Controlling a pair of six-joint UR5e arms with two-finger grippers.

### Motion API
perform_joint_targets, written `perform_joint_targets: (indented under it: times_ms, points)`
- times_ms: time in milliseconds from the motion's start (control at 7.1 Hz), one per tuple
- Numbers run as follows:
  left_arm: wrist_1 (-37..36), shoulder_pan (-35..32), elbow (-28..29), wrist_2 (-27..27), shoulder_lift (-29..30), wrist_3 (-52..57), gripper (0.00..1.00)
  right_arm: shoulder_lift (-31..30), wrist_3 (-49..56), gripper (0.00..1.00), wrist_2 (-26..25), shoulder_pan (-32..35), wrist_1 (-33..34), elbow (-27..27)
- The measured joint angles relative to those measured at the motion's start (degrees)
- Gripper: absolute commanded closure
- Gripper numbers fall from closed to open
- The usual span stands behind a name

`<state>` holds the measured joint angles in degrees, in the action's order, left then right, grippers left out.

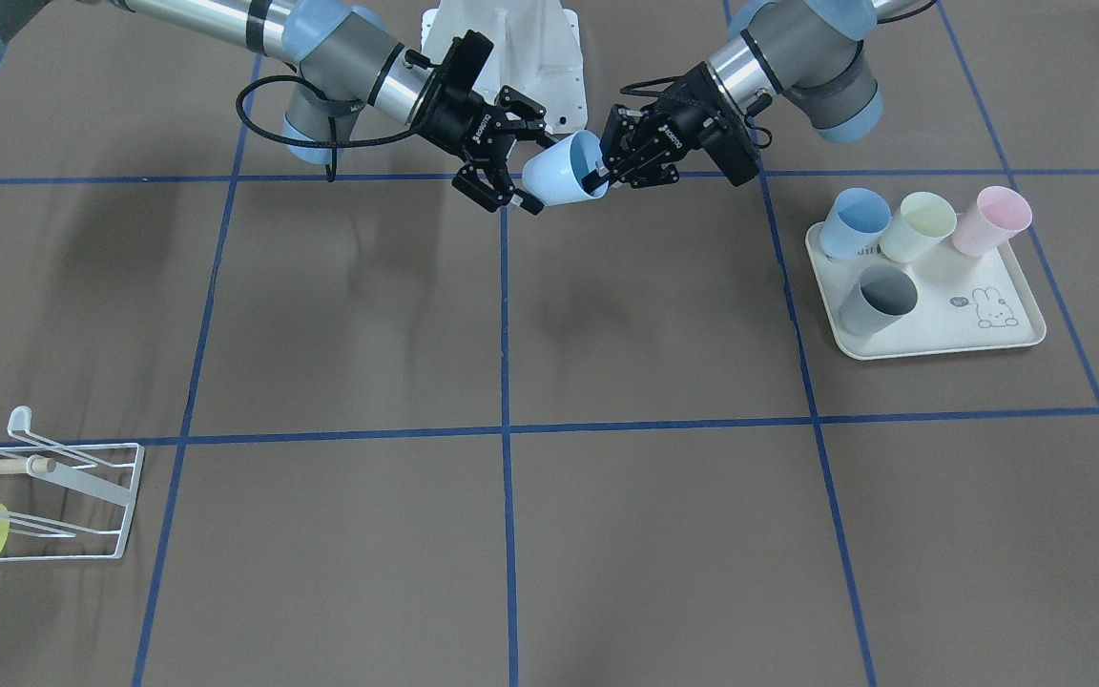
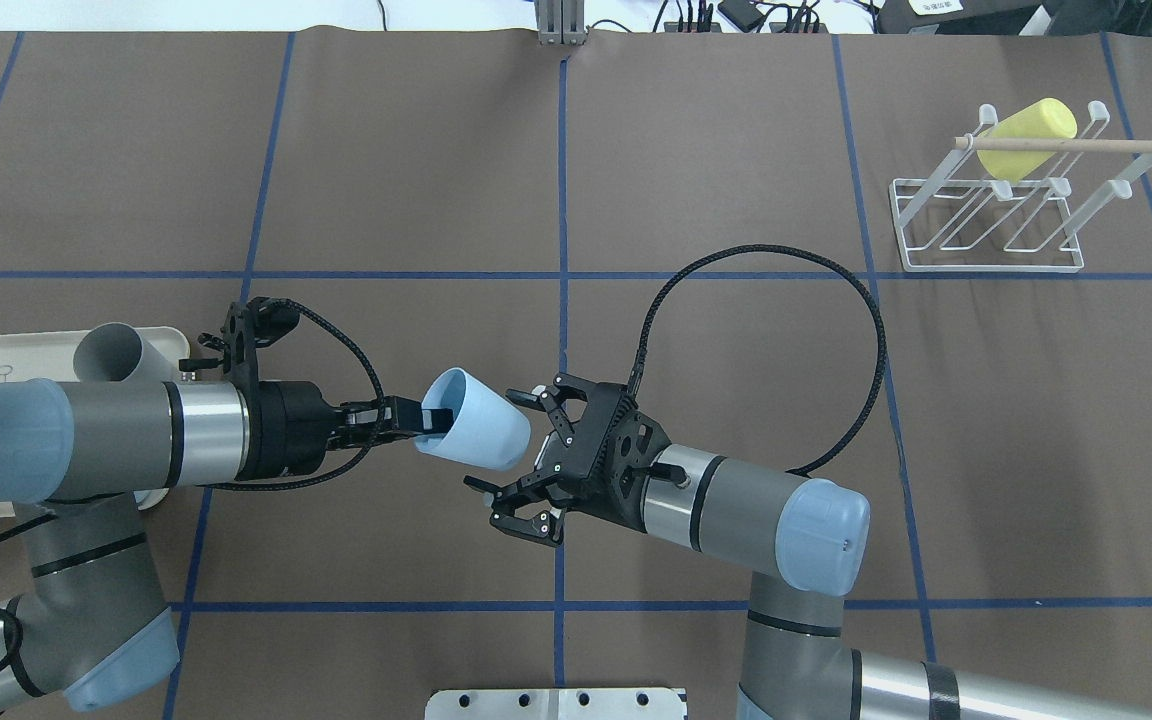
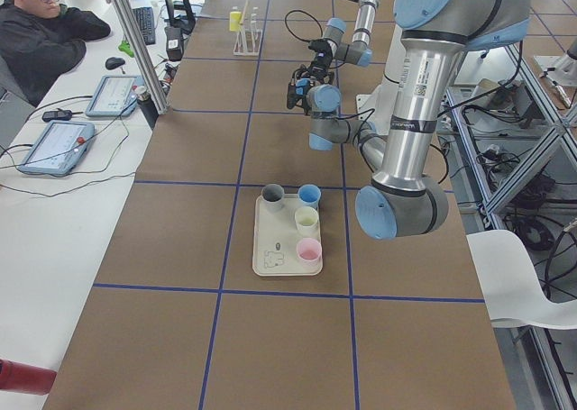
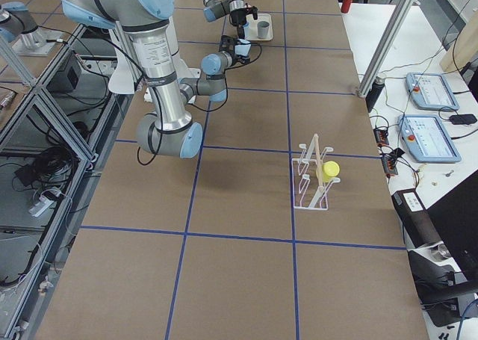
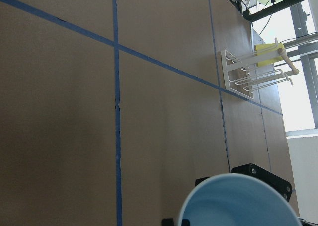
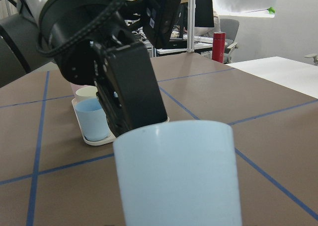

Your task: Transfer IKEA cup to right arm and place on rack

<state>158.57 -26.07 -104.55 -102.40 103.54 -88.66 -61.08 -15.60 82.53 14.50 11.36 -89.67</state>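
Note:
A light-blue cup [image 2: 476, 435] is held above the table, lying on its side. My left gripper [image 2: 428, 422] is shut on its rim, with one finger inside the mouth; it also shows in the front view [image 1: 610, 172] holding the cup [image 1: 564, 170]. My right gripper [image 2: 498, 440] is open, and its fingers straddle the cup's closed base [image 1: 540, 172]. I cannot tell whether they touch it. The right wrist view shows the cup's base [image 6: 179, 176] close up. The white wire rack [image 2: 986, 230] stands at the far right, away from both grippers.
A yellow cup [image 2: 1026, 135] hangs on the rack's prongs under the wooden rod. The cream rabbit-print tray [image 1: 941, 334] by my left arm holds blue, yellow, pink and grey cups. Blue tape lines cross the brown table.

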Motion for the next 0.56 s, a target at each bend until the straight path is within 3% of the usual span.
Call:
perform_joint_targets:
  times_ms: [141, 282, 422, 563]
  points:
    - [0.04, 0.03, 0.02, 0.00, 0.05, 0.01, 1.00, 0.00, -0.01, 0.56, 0.02, 0.00, -0.02, -0.09]
    - [0.06, 0.05, 0.03, -0.02, 0.07, 0.02, 0.78, 0.00, -0.12, 0.75, 0.04, 0.00, -0.02, -0.12]
    - [0.08, 0.04, -0.03, -0.10, 0.04, 0.04, 0.02, -0.04, -0.23, 0.82, 0.08, 0.01, -0.03, -0.14]
    - [0.15, 0.06, -0.21, -0.16, 0.11, 0.15, 0.01, 0.02, -0.30, 0.82, 0.09, 0.01, -0.03, -0.16]
